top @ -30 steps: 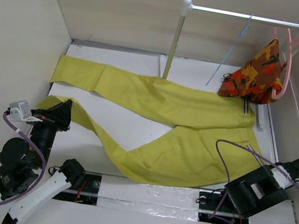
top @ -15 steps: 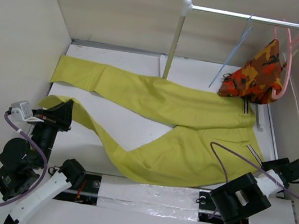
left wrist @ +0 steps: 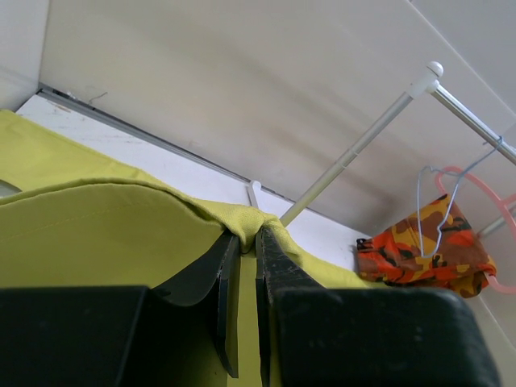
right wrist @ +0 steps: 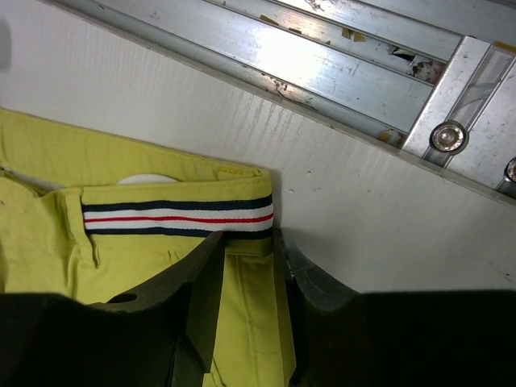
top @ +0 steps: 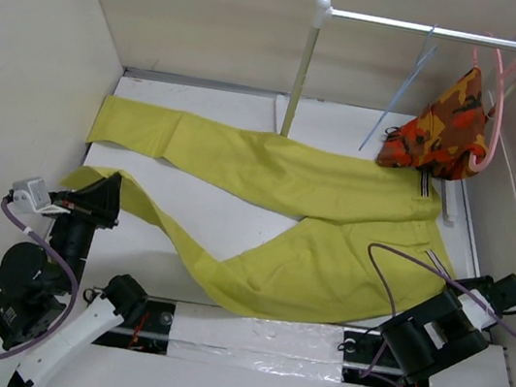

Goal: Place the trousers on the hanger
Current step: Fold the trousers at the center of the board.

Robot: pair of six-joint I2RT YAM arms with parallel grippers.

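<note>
Gathering the trousers, the left gripper pinches a leg fold while the right gripper straddles the waistband, clamping unclear; next, probably a lift toward the hanger.

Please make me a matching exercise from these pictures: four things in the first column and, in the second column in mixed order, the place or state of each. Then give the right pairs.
Column one:
1. trousers
2. pale-blue wire hanger
3. camouflage garment
4. left gripper

Column two:
A. draped on the pink hanger
B. shut on a fold of yellow cloth
C. spread out on the table
D. hanging bare from the rail

Pairs: 1-C, 2-D, 3-A, 4-B
</note>
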